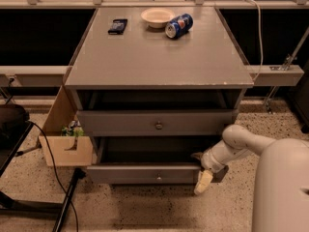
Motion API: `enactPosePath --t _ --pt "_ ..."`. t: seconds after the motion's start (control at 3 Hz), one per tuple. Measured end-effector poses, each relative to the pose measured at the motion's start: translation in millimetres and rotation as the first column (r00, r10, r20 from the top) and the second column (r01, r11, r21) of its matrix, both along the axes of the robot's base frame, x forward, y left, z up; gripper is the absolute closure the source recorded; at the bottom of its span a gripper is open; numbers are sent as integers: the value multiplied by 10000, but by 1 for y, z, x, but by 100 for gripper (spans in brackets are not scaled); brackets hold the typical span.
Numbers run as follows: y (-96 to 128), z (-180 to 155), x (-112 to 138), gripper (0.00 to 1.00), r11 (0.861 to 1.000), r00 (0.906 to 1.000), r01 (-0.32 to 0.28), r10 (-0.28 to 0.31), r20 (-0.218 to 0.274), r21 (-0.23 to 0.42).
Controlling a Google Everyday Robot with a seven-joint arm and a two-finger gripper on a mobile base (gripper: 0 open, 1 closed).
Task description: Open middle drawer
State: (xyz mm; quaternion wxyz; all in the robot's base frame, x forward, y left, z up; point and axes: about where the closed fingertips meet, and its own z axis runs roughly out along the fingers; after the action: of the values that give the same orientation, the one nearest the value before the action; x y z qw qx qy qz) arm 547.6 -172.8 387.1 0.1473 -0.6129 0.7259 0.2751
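The gripper (204, 178) is hanging tip-down at the right-hand end of the lower grey drawer front and is overlapping that panel's corner in the camera view. Whether it is touching the panel cannot be told, but it is released. The arm (231, 144) is bending down from the robot body (285, 187) at the lower right. This is placing the tool low and to the side of the panel rather than square to it.

Only two grey fronts are showing. The lower one is being read here as the middle drawer (125, 174). A dark cavity is showing above it and a shadow is lying on the floor (120, 211) beneath it, which suggests a panel standing forward over whatever sits below. This is a judgement, not an observation. Its knob (158, 176) is sitting at the panel's centre, well apart from the gripper, but any further pull can be made from the panel's right end.

The upper front (111, 123) is sitting below the cabinet top (154, 62). A bowl (157, 17), a can (178, 25) and a dark device (118, 26) are lying at the rear of the top, away from drawer travel. A cardboard box (65, 151) is standing just beside the cabinet's left side.
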Motion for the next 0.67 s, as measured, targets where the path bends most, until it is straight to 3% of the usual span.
enactPosePath --t 0.67 --pt "-7 1 -11 0 9998 9989 221 -220 -422 20"
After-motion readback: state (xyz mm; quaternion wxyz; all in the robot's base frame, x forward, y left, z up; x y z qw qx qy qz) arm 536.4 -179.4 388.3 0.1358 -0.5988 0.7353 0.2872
